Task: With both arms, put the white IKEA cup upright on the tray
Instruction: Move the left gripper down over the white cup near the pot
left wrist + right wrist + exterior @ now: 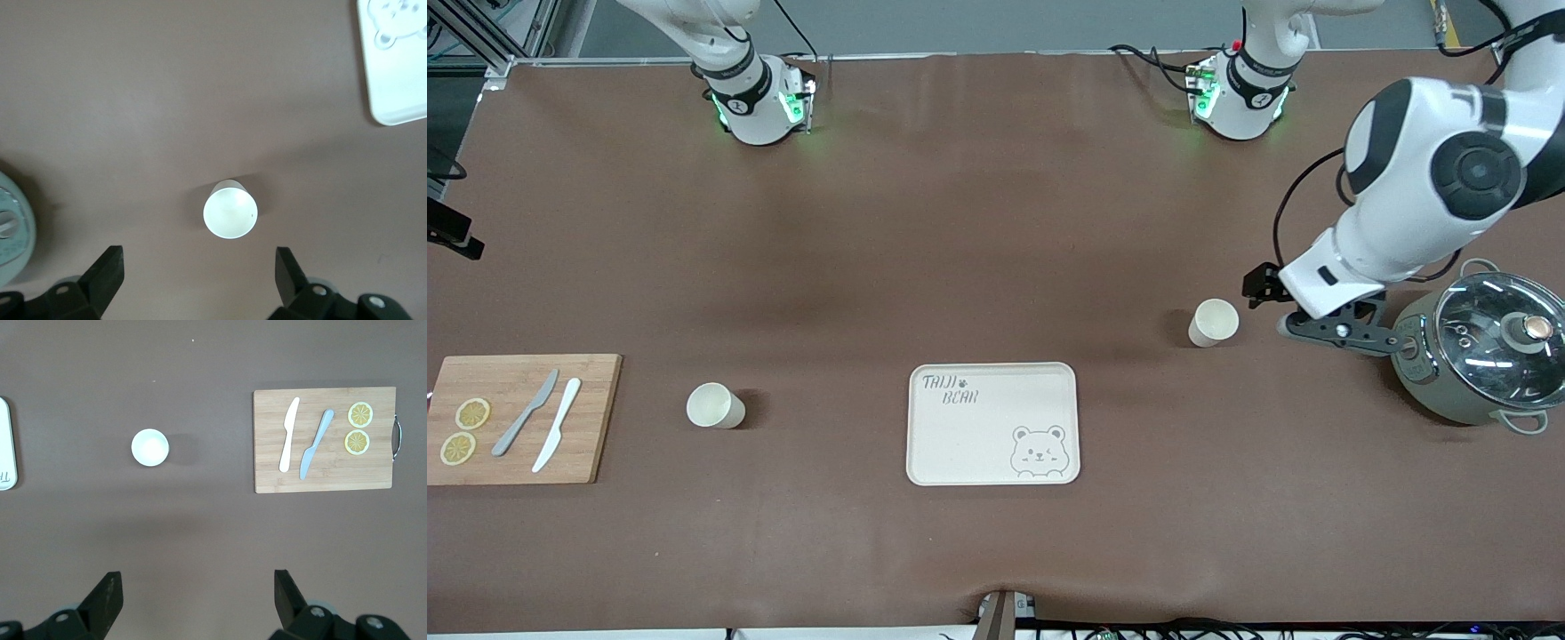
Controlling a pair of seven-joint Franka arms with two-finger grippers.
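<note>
Jaws spread wide and empty, the left gripper (1343, 331) hovers beside a small white upright cup (1213, 322) toward the left arm's end, lined up for a grasp. The right gripper (193, 603), also open, waits high above another white cup (715, 405). The cream rectangular bear tray (992, 425) lies empty mid-table, nearer the front edge.

My bench is a robotics lab: arm bases (758, 102) bolted to a brown-covered table (996, 551), cables trailing

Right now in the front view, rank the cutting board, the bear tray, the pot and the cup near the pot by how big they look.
1. Cutting board and tray: look alike, too near to rank.
2. Pot, partly cut off by the view's edge.
3. Cup, plainly smallest.
</note>
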